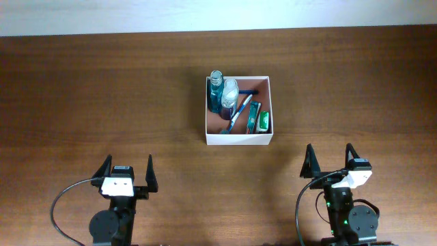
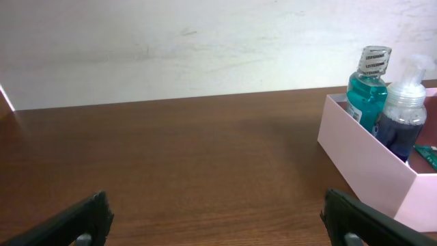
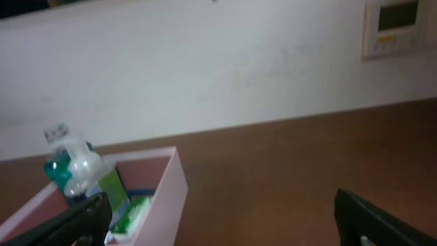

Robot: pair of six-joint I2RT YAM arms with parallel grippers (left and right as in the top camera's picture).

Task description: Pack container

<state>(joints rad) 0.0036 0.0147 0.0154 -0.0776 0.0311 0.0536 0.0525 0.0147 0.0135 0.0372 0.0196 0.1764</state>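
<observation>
The container [image 1: 239, 138] is a square white-walled box with a reddish-brown inside, at the table's middle. In it stand a teal mouthwash bottle [image 1: 216, 89] and a clear pump bottle [image 1: 230, 93], with a blue toothbrush [image 1: 240, 113] and a green soap packet [image 1: 263, 121] lying beside them. The box also shows at the right of the left wrist view [image 2: 369, 154] and at the lower left of the right wrist view [image 3: 174, 188]. My left gripper [image 1: 127, 175] is open and empty at the front left. My right gripper [image 1: 332, 162] is open and empty at the front right.
The brown wooden table [image 1: 102, 96] runs to a white wall at the back [image 1: 205, 14]. A wall panel [image 3: 396, 27] shows at the upper right of the right wrist view. Black cables loop by both arm bases.
</observation>
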